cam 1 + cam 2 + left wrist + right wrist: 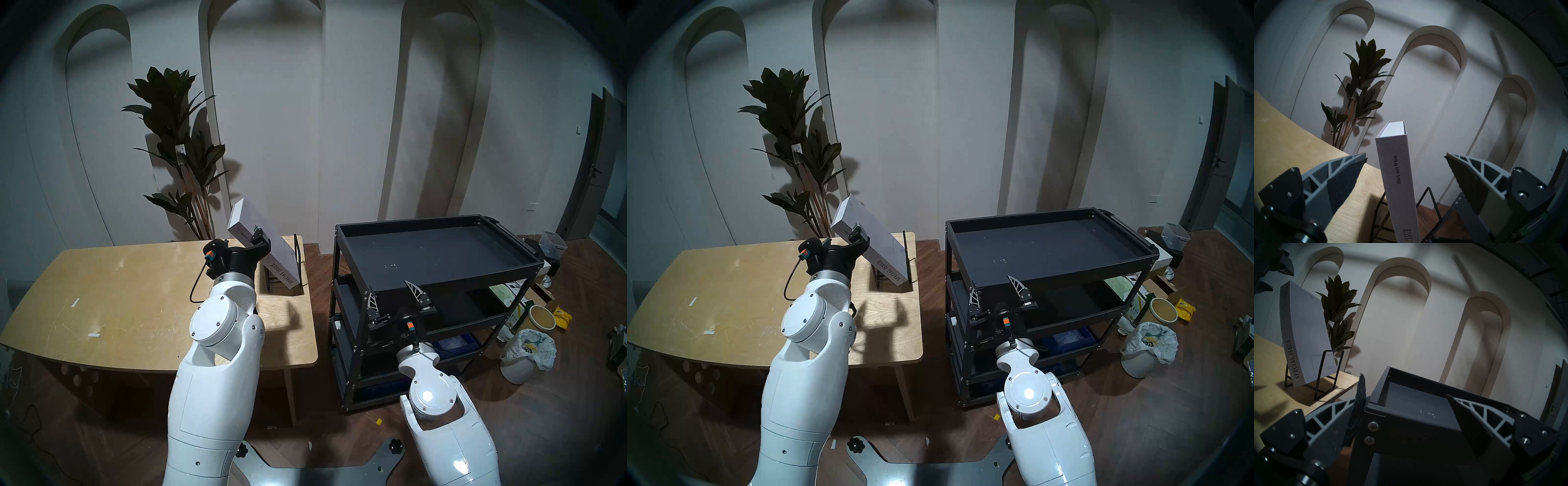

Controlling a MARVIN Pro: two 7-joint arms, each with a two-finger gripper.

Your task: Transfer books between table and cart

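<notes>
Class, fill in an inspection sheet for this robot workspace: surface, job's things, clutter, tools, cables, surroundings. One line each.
Surface: table, light wood, scratched, bits of white tape.
Job's things: book leaning tilted in a wire rack at the table's far right corner; cart beside the table, top shelf bare.
Clutter: on the floor right of the cart, a white bag, a tub and a yellow packet.
Tools: left tool open, fingers either side of the book's spine, not touching; right tool open at the cart's near rim, holding nothing.
Cables: black cable looped at the left wrist.
Surroundings: arched wall panels, plant behind the table, door at right.
</notes>
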